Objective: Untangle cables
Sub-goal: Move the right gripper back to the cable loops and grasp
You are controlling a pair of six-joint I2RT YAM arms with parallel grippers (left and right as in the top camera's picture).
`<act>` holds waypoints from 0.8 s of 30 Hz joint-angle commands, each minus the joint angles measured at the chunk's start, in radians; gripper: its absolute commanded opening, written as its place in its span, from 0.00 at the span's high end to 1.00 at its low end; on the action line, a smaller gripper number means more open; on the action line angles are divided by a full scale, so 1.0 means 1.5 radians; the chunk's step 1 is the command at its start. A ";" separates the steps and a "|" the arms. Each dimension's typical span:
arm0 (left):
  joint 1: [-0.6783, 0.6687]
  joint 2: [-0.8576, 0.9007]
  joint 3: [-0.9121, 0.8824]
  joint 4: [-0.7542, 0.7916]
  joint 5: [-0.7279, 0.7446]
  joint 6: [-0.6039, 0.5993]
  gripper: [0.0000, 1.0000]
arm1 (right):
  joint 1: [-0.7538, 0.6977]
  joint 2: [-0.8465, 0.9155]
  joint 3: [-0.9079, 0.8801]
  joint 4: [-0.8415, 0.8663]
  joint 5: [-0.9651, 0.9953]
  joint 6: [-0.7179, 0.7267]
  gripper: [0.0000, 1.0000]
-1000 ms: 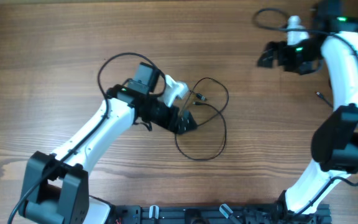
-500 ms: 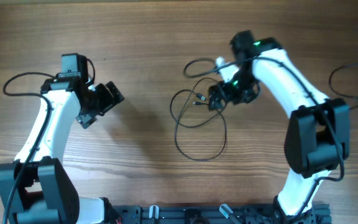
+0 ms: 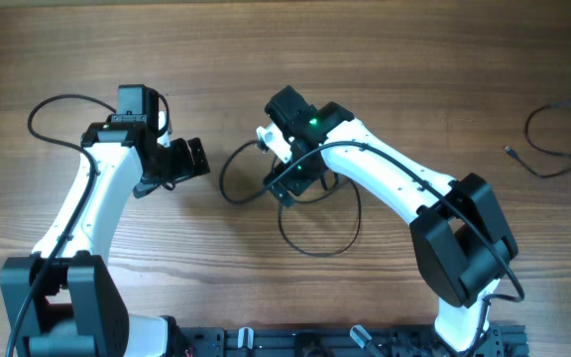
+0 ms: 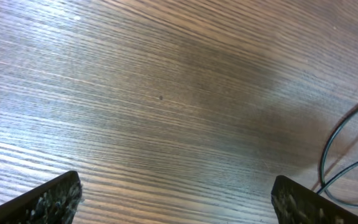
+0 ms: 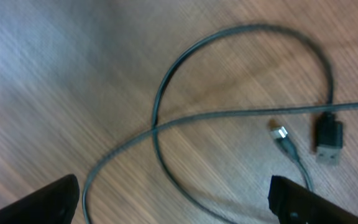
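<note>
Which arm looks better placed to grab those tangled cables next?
Right, probably: the right tool hangs open directly over the cables where they cross. The left tool sits aside over tabletop, seeing only a loop's edge.

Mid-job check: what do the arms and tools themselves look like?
Left arm and right arm: white tubular links, black joints and bases. A green light glows near the right wrist. A thick black cable loops off the left arm. Left tool and right tool are black; in the wrist views their fingertips look dark and rough.
</note>
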 commanded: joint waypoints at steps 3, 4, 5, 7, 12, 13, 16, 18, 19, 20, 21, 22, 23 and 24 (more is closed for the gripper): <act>-0.005 -0.015 0.005 0.005 -0.009 0.023 0.00 | 0.002 0.008 -0.039 0.081 0.028 0.395 0.00; -0.005 -0.015 0.005 0.005 -0.009 0.023 0.00 | 0.002 0.008 -0.047 0.080 0.031 0.456 0.00; -0.005 -0.015 0.005 0.005 -0.009 0.023 0.00 | 0.002 0.008 -0.058 0.078 0.030 0.522 0.00; -0.005 -0.015 0.005 0.005 -0.009 0.023 0.00 | 0.002 0.008 -0.073 0.076 0.030 0.592 0.00; -0.005 -0.015 0.005 0.010 -0.009 0.023 0.00 | 0.012 0.009 -0.117 0.096 0.030 0.623 0.00; -0.005 -0.015 0.005 0.010 -0.009 0.023 0.00 | 0.013 0.009 -0.124 0.102 0.030 0.618 0.00; -0.005 -0.015 0.005 0.010 -0.009 0.023 0.00 | 0.021 0.009 -0.148 0.146 0.005 0.563 0.00; -0.005 -0.015 0.005 0.010 -0.009 0.023 0.00 | 0.034 0.012 -0.169 0.192 -0.025 0.492 0.00; -0.005 -0.015 0.005 0.010 -0.009 0.023 0.00 | 0.040 0.014 -0.175 0.202 -0.026 0.456 0.00; -0.005 -0.015 0.005 0.010 -0.009 0.023 0.00 | 0.045 0.016 -0.179 0.203 -0.025 0.418 0.00; -0.005 -0.015 0.005 0.010 -0.009 0.023 0.00 | 0.048 0.016 -0.183 0.201 -0.026 0.375 0.00; -0.005 -0.015 0.005 0.010 -0.009 0.023 0.00 | 0.050 0.016 -0.185 0.196 -0.026 0.344 0.00; -0.005 -0.015 0.005 0.010 -0.009 0.023 0.00 | 0.050 0.016 -0.188 0.191 -0.026 0.315 0.00; -0.005 -0.015 0.005 0.010 -0.009 0.023 0.00 | 0.050 0.016 -0.192 0.183 -0.025 0.275 0.01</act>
